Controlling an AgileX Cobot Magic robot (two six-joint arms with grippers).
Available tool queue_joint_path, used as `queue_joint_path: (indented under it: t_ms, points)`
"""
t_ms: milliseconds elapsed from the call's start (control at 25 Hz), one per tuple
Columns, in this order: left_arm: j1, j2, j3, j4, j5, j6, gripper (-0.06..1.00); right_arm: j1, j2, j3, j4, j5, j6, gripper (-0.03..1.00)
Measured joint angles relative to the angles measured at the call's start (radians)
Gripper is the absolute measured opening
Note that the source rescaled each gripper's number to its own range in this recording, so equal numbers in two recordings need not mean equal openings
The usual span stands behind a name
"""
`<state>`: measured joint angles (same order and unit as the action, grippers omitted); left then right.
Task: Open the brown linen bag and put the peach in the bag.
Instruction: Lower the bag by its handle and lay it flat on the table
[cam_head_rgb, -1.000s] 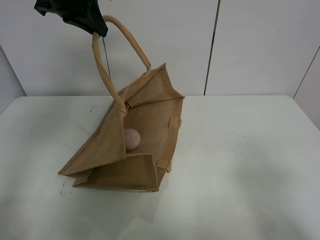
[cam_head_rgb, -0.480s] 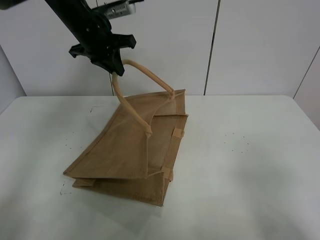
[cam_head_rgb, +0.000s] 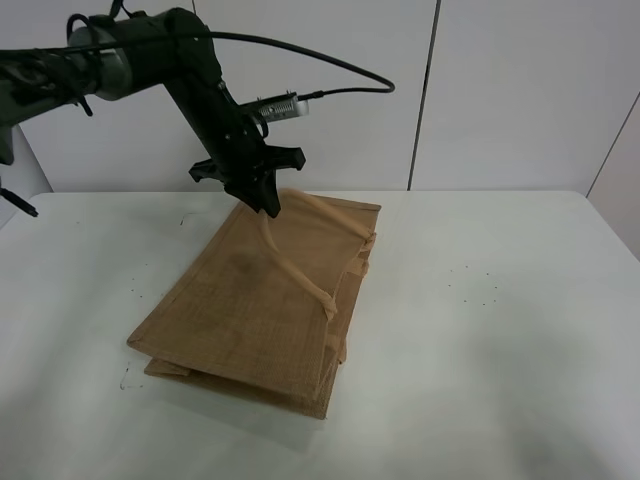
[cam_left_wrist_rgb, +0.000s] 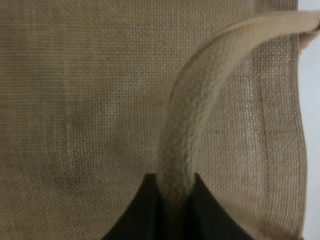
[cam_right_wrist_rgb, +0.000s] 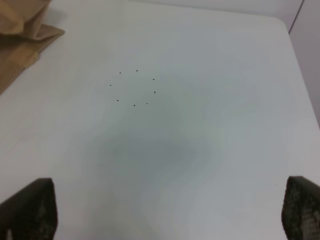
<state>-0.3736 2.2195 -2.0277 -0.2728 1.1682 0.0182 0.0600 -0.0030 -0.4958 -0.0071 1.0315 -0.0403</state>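
Note:
The brown linen bag (cam_head_rgb: 250, 300) lies collapsed and nearly flat on the white table (cam_head_rgb: 480, 330), its mouth toward the back right. My left gripper (cam_head_rgb: 268, 207) is shut on one beige loop handle (cam_head_rgb: 295, 270), low over the bag's upper edge. In the left wrist view the fingers (cam_left_wrist_rgb: 150, 210) pinch the handle (cam_left_wrist_rgb: 200, 100) above the bag's coarse weave (cam_left_wrist_rgb: 75, 100). The peach is hidden; no frame from this moment shows it. My right gripper (cam_right_wrist_rgb: 165, 210) is open and empty over bare table, with a corner of the bag (cam_right_wrist_rgb: 20, 30) at the edge of its view.
A ring of small dark dots (cam_head_rgb: 475, 285) marks the table to the right of the bag; it also shows in the right wrist view (cam_right_wrist_rgb: 134, 88). A white panelled wall (cam_head_rgb: 500, 90) stands behind the table. The left arm's cable (cam_head_rgb: 330, 70) loops above the bag.
My left gripper has come down and to the right with the handle. The bag, held open before with the peach showing inside, has folded flat and now covers the peach.

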Motion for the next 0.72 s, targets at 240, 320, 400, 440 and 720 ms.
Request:
queue_joint_path:
  t_ms: [240, 320, 400, 440, 720]
  points:
    - [-0.007, 0.029, 0.009, 0.002, -0.001, 0.018, 0.11, 0.0, 0.0, 0.0, 0.0, 0.0, 0.0, 1.0]
    - [-0.007, 0.029, 0.009, 0.01, -0.001, 0.019, 0.35, 0.0, 0.0, 0.0, 0.0, 0.0, 0.0, 1.0]
    - [-0.007, 0.029, 0.009, 0.011, -0.001, 0.019, 0.61, 0.0, 0.0, 0.0, 0.0, 0.0, 0.0, 1.0]
    - [-0.007, 0.029, 0.009, 0.011, -0.001, 0.019, 0.71, 0.0, 0.0, 0.0, 0.0, 0.0, 0.0, 1.0]
    - [-0.006, 0.019, 0.009, 0.079, -0.001, 0.067, 0.86, 0.0, 0.0, 0.0, 0.0, 0.0, 0.0, 1.0]
